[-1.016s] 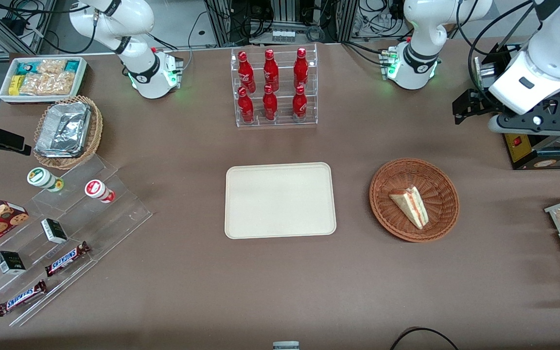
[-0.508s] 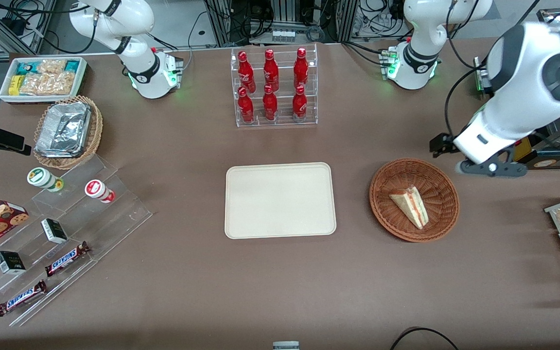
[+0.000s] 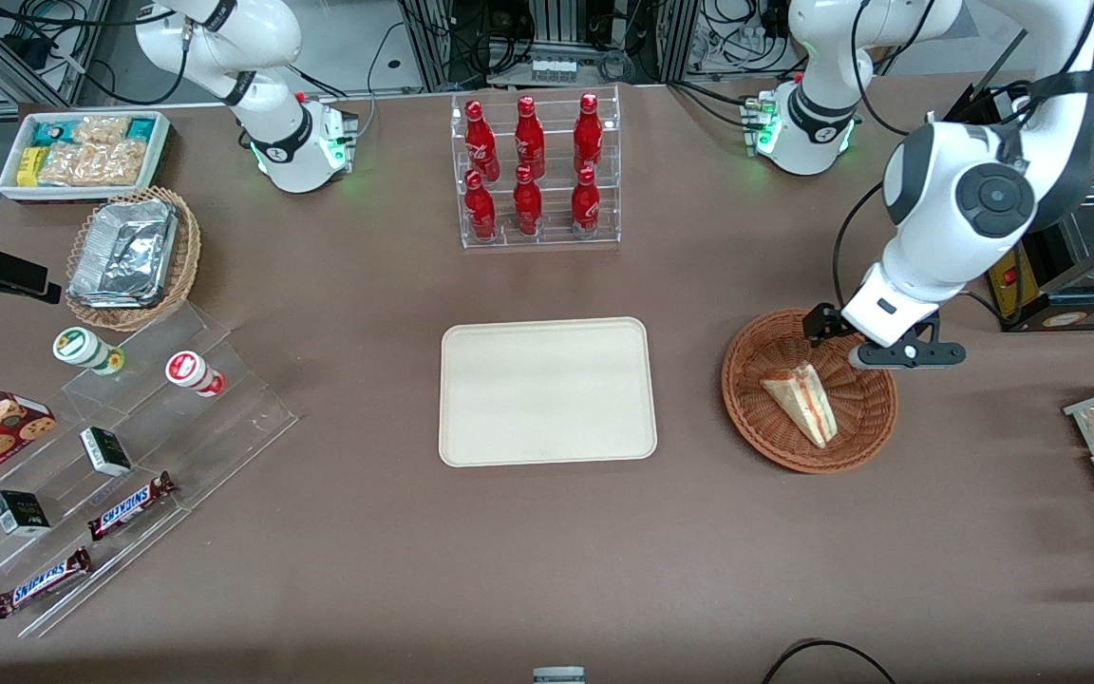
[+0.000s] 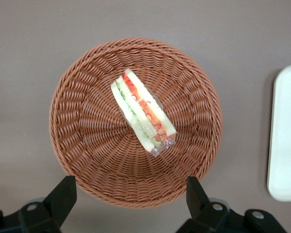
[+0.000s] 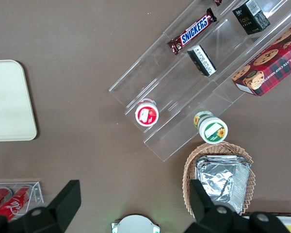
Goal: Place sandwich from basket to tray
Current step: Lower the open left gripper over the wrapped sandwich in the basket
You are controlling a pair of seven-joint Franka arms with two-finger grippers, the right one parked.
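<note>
in the last second i've lowered the gripper (image 3: pixel 856 344) to above the basket (image 3: pixel 862 439) at its 1 o'clock rim, fingers (image 4: pixel 63 196) wide, empty. sandwich (image 3: pixel 801 401) sits inside; tray (image 3: pixel 547 391) bare. more descent looks next.

The sandwich (image 3: pixel 801 403) lies in the basket (image 3: pixel 754 410), beside the tray (image 3: pixel 547 391) toward the working arm's end. The gripper (image 4: pixel 128 196) hangs above the basket's rim, fingers spread.

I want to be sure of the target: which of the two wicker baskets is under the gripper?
The reddish-brown basket holding the sandwich; the open gripper hovers above it.
</note>
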